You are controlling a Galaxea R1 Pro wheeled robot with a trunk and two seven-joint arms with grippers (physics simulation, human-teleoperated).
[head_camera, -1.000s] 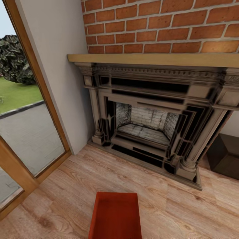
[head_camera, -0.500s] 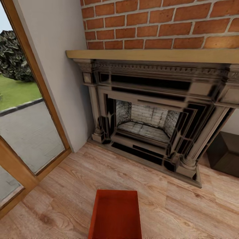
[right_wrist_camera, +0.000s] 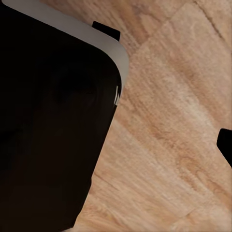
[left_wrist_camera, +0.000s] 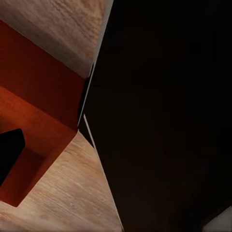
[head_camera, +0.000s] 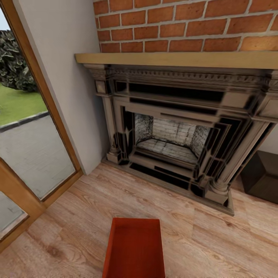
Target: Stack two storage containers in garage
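Wood-plank flooring (head_camera: 216,239) fronts a stone fireplace (head_camera: 173,139) under a brick wall (head_camera: 185,23), with a glass door (head_camera: 27,127) at left. I see one open red box (head_camera: 135,247) lying on the planks, centered directly ahead. Jaw state: I cannot tell, either arm.

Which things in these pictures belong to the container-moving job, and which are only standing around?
Belongs to the job:
- storage container, red-orange, open-topped, on the wood-plank floor of the living room

Only standing around:
- stone fireplace
- brick wall above the wooden mantel
- glass door with wooden frame
- dark box beside the fireplace
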